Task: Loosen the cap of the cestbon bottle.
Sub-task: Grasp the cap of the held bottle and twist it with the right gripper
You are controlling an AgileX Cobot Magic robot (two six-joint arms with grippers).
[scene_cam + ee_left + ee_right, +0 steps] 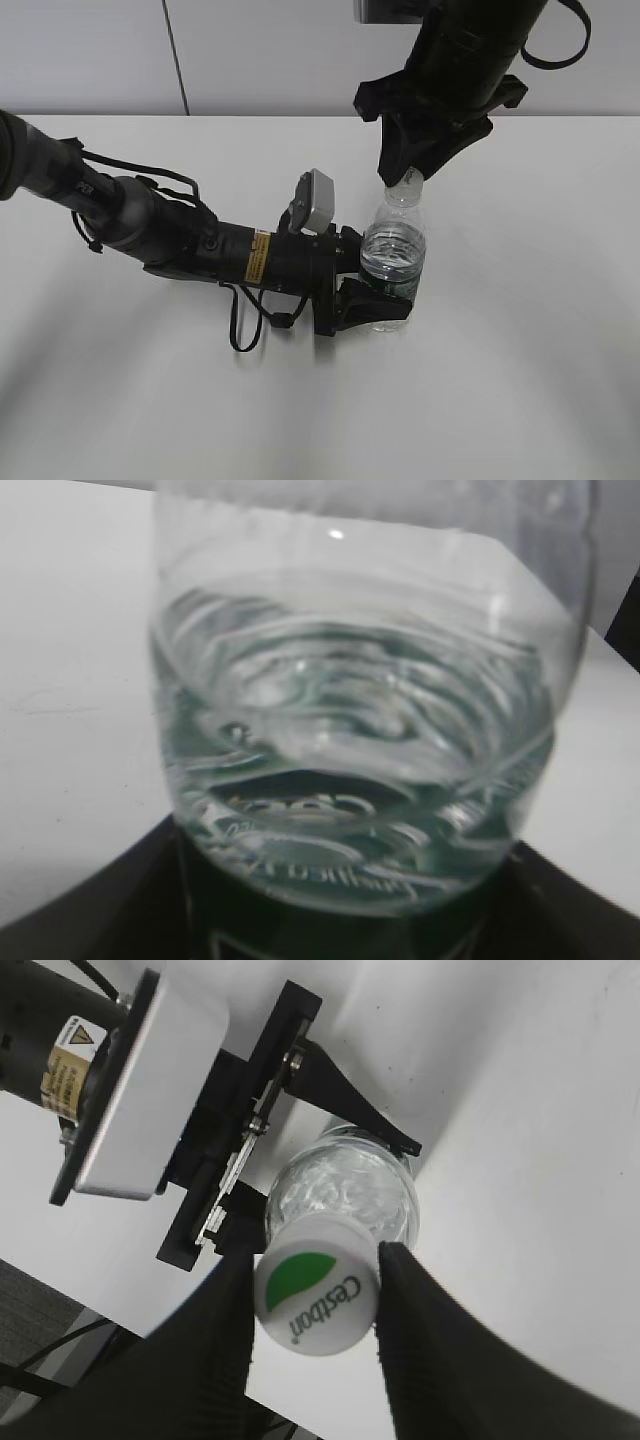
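The bottle stands upright on the white worktop, near its middle. The left tool is clenched around its lower body at the green label, evidently to stop it turning. The right tool comes from above, its black fingers pressed on either side of the cap, gripping it for the twist. The bottle is clear ribbed plastic holding water; the cap is smooth, round and white with a green patch.
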